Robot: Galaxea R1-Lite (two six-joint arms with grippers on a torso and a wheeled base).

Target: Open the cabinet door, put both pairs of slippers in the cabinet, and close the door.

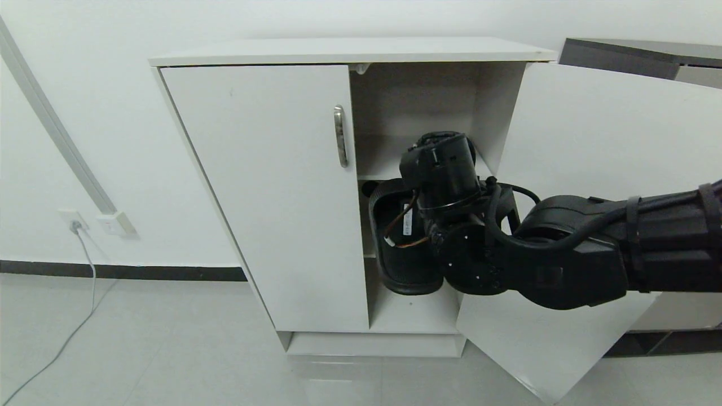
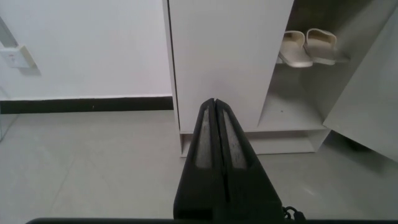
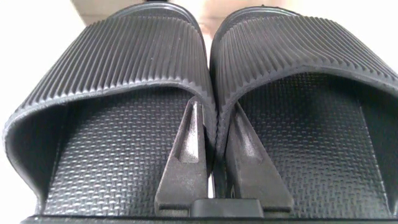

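Your right gripper (image 3: pixel 216 109) had its jaws clamped on the pair of black slippers (image 3: pixel 124 81), pinching the two inner side walls that met between the straps. In the head view, this pair (image 1: pixel 403 265) was held at the open right compartment of the white cabinet (image 1: pixel 350 51). It was tilted steeply on end, with its lower end just above the compartment's bottom panel. Whether it touched any shelf could not be told. The right door (image 1: pixel 592 141) stood swung wide open to the right. The left door (image 1: pixel 271 197) was closed, with its metal handle (image 1: pixel 340 136) upright along its right edge. Your left gripper (image 2: pixel 213 106) hung low over the grey floor (image 2: pixel 93 162), apart from the cabinet and facing it, with its jaws pressed together on nothing. The pair of beige slippers (image 2: pixel 309 46) lay side by side on a shelf (image 2: pixel 339 60) inside the right compartment
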